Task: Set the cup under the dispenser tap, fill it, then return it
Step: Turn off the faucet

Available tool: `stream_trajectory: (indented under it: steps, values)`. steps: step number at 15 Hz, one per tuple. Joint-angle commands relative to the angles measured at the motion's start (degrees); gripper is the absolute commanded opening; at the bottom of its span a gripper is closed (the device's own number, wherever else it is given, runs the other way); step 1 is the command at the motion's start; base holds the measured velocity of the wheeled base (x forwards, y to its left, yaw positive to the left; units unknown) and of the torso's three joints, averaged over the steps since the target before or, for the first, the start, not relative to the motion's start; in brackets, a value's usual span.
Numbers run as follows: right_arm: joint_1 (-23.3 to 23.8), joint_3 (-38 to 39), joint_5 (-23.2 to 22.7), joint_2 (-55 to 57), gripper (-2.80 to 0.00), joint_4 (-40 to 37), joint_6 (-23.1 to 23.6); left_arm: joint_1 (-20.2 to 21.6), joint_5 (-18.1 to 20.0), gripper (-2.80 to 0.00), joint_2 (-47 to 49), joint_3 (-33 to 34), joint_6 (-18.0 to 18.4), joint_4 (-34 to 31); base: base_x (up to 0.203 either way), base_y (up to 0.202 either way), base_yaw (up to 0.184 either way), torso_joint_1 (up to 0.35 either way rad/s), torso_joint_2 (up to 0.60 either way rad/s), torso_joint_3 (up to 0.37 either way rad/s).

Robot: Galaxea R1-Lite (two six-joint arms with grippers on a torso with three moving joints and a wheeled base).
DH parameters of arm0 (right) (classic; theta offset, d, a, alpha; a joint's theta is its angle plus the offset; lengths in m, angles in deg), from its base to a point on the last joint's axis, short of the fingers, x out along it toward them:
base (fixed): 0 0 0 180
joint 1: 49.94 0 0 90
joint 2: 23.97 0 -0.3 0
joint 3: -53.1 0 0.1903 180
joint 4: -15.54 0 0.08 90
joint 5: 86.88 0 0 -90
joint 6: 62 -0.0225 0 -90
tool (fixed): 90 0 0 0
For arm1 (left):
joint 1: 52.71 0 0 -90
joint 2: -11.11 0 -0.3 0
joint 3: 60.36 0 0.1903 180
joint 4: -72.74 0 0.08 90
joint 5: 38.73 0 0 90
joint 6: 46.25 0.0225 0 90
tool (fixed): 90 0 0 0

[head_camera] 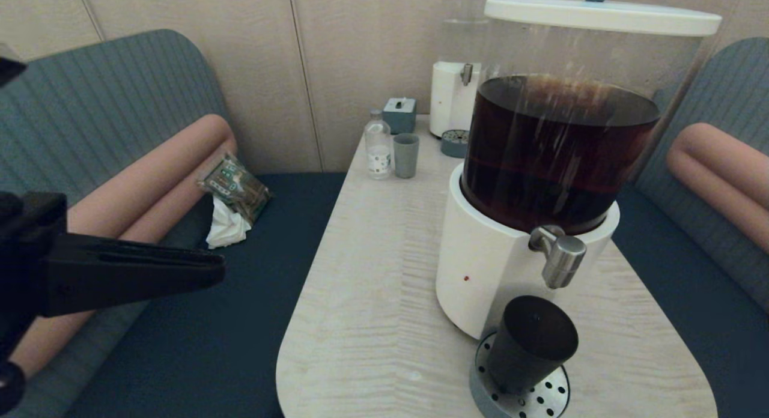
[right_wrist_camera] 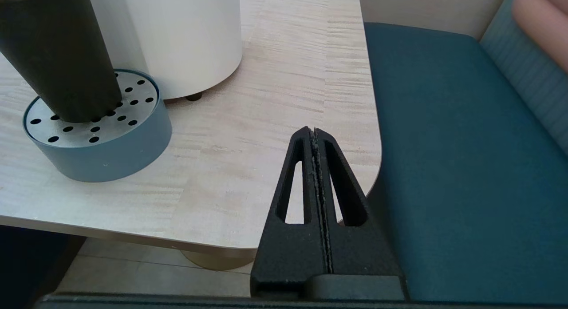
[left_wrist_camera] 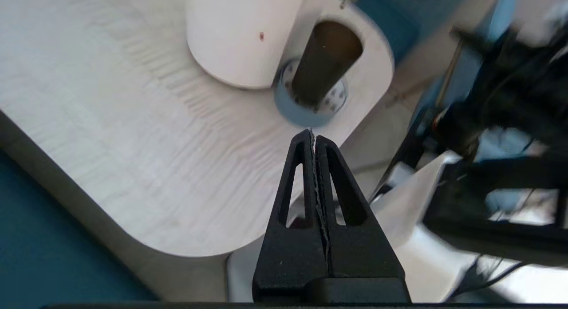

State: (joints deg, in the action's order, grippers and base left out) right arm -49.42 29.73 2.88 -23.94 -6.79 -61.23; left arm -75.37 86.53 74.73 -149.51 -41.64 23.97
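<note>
Off the table's left, left gripper (head_camera: 219,271) closed, holding nothing.

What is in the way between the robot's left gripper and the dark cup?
Nothing visible. The left gripper, shut, hangs off the table's near-left side; only bare table lies between it and the cup, which stands on the drip tray under the dispenser tap.

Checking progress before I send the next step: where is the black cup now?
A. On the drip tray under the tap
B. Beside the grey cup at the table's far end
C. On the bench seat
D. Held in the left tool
A: the cup stands on the perforated drip tray below the tap, with no tool on it.
</note>
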Motion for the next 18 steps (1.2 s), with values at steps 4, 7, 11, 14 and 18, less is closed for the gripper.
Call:
stream_trajectory:
  steps: [4, 7, 11, 14, 18]
  values:
    - [0.0, 0.4, 0.0, -0.1, -2.80, 0.0, 0.0, -6.1, -9.1, -2.80, 12.3, -1.6, 19.1, -1.3, 0.000, 0.000, 0.000, 0.000, 0.00, 0.000]
    - [0.0, 0.4, 0.0, -0.1, -2.80, 0.0, 0.0, -11.9, -16.0, -2.80, 17.6, -6.8, 24.6, -2.8, 0.000, 0.000, 0.000, 0.000, 0.00, 0.000]
    - [0.0, 0.4, 0.0, -0.1, -2.80, 0.0, 0.0, -19.5, -22.4, -2.80, 24.2, -13.9, 24.5, 1.7, 0.000, 0.000, 0.000, 0.000, 0.00, 0.000]
    - [0.0, 0.4, 0.0, -0.1, -2.80, 0.0, 0.0, -24.0, -24.4, -2.80, 28.5, -15.2, 24.2, 8.1, 0.000, 0.000, 0.000, 0.000, 0.00, 0.000]
    - [0.0, 0.4, 0.0, -0.1, -2.80, 0.0, 0.0, -27.0, -25.3, -2.80, 33.2, -18.5, 23.6, 13.3, 0.000, 0.000, 0.000, 0.000, 0.00, 0.000]
